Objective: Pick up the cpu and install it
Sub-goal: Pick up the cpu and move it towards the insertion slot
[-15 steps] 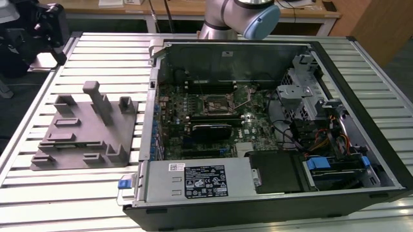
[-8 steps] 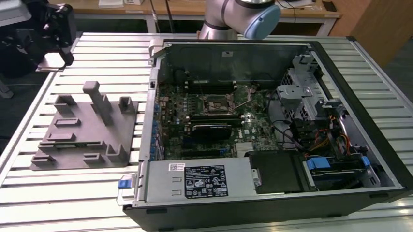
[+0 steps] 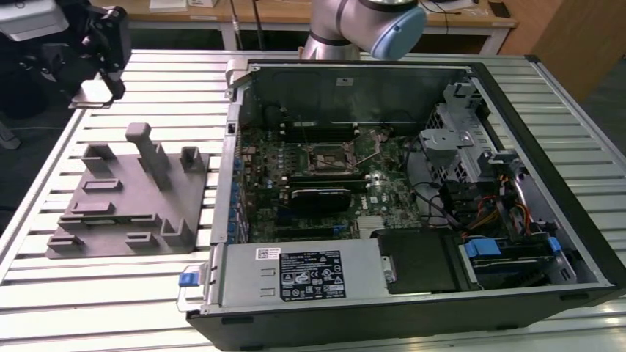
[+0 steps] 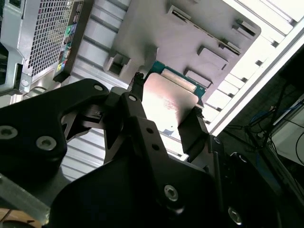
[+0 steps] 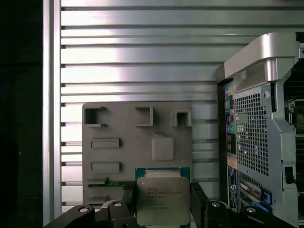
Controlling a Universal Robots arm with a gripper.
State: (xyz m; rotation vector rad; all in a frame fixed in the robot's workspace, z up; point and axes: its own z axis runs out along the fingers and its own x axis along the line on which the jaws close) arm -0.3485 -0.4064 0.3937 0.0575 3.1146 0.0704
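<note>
The cpu (image 5: 163, 199), a thin square chip with a pale silver top and green edge, sits between the two black fingers of my gripper (image 5: 164, 205), which is shut on it. The second wrist view shows the same hold: the cpu (image 4: 167, 102) is clamped in my gripper (image 4: 166, 108) above the grey fixture block (image 4: 190, 33). In the exterior view my gripper (image 3: 98, 81) hangs high over the table's far left corner with the cpu (image 3: 94, 93) at its tip. The open computer case (image 3: 547, 242) lies to the right, its motherboard socket (image 3: 330, 155) uncovered.
The grey fixture block (image 3: 127, 198) with upright posts lies on the slatted aluminium table (image 3: 108, 293), left of the case. A power supply (image 3: 303, 275) and drive bays (image 3: 509, 257) fill the case's near side. The arm's base (image 3: 362, 29) stands behind the case.
</note>
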